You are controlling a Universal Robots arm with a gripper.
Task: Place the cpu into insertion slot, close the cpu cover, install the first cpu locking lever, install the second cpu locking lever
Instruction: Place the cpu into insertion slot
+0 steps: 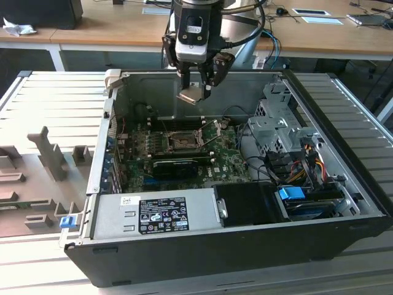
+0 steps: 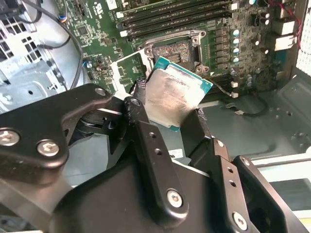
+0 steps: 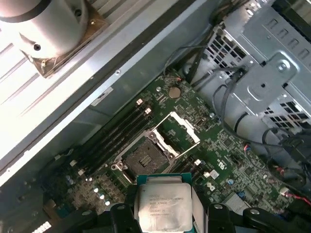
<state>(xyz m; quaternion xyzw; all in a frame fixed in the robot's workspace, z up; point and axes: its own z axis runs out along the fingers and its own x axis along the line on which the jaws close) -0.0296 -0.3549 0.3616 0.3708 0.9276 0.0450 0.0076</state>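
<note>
My gripper (image 1: 195, 92) hangs above the open computer case, shut on the cpu (image 1: 190, 95), a flat silvery square chip held tilted by two opposite edges. In both wrist views the cpu (image 2: 177, 94) (image 3: 163, 201) sits between the black fingers (image 2: 141, 114), some way above the board. The insertion slot (image 1: 182, 142) (image 2: 174, 51) (image 3: 144, 158) lies bare and dark below it. Beside the slot, the cpu cover (image 3: 184, 127) (image 2: 129, 65) stands swung open as a silver frame.
The green circuit board (image 1: 227, 163) lies on the case floor with a long black card (image 1: 175, 166) and memory sticks (image 3: 116, 133) flanking the slot. A power supply (image 1: 159, 215) fills the near side; a metal drive cage (image 1: 276, 123) and cables stand at the exterior view's right.
</note>
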